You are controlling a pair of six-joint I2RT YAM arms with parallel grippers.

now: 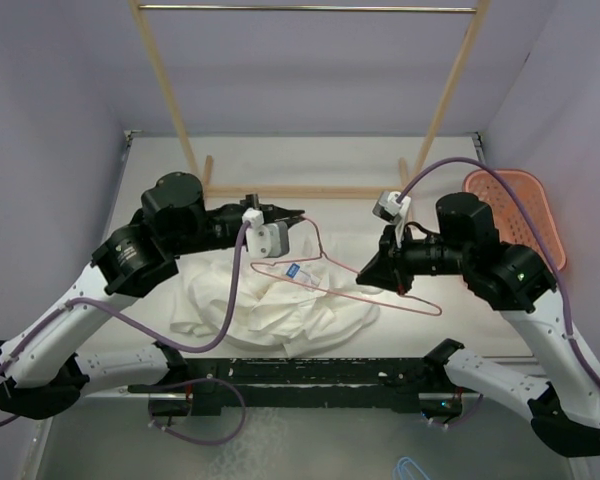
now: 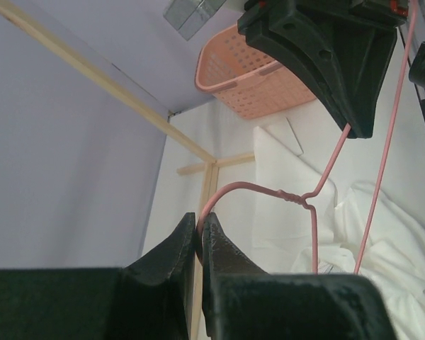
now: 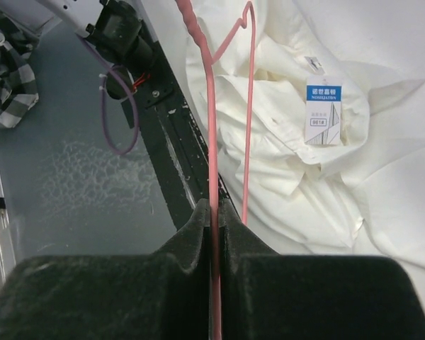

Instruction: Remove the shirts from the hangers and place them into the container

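Jaws pinch the hanger (image 3: 210,134): left jaws its hook, right jaws its shoulder.

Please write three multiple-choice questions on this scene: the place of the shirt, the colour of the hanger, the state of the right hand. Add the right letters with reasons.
1. Where is the white shirt? A. in the basket B. on the table C. over the rail
2. What colour is the hanger? A. pink B. green C. black
3. How is the right hand? A. open B. shut on the hanger C. shut on the shirt

1 B: heaped on the table, away from basket and rail.
2 A: pink wire.
3 B: fingers pinch the wire.
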